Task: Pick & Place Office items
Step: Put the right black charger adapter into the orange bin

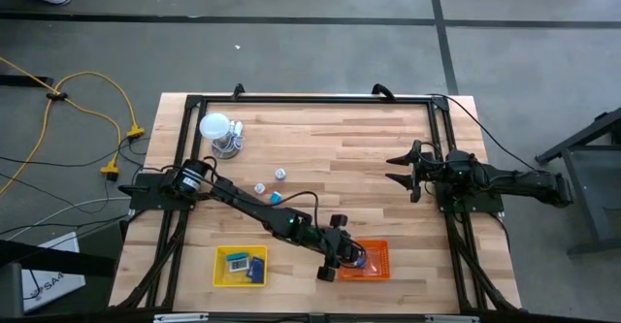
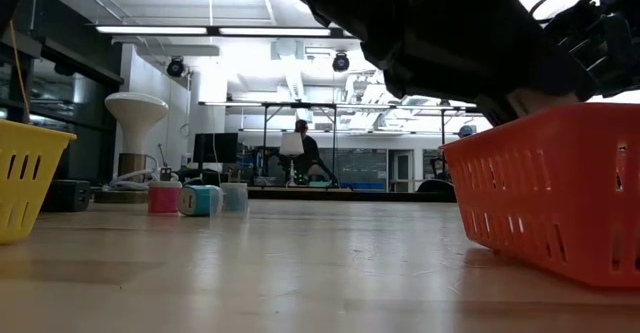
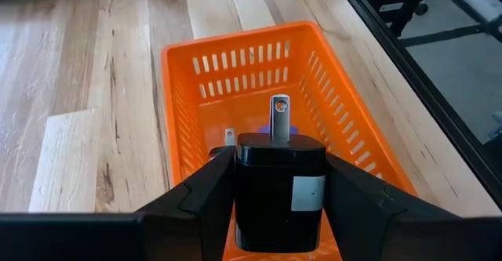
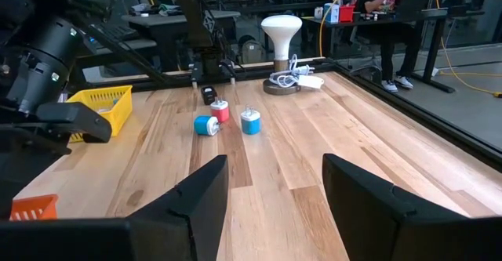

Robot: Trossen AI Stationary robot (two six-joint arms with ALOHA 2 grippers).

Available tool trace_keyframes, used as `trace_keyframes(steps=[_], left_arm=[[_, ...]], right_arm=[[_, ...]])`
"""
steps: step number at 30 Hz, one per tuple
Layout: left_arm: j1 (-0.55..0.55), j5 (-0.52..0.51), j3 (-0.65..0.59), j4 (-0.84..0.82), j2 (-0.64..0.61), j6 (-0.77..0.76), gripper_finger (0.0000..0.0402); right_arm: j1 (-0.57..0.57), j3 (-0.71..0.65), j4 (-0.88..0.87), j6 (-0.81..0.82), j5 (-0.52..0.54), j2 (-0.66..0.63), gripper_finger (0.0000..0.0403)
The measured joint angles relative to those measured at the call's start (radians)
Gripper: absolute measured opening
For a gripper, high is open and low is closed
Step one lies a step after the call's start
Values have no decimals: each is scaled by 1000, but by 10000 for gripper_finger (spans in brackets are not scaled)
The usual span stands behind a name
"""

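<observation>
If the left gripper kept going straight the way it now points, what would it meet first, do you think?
Most likely the orange tray. The left gripper, shut on a black plug adapter, points down into it, so the tray's floor or far wall comes first, though depth is hard to judge.

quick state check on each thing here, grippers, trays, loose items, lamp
left gripper: shut on black adapter, over the orange tray
right gripper: open, empty, at the table's right side
orange tray: a small item already inside
yellow tray: holds items
three small rolls: loose on the table
lamp: standing, unlit
</observation>
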Motion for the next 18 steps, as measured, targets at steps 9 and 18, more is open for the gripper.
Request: trace_keyframes(steps=[9, 18], left_arm=[[0, 16, 0, 9, 0, 0, 173], [0, 23, 0, 13, 0, 11, 221]], right_arm=[[0, 0, 0, 0, 0, 0, 195], [0, 0, 0, 0, 0, 0, 195]])
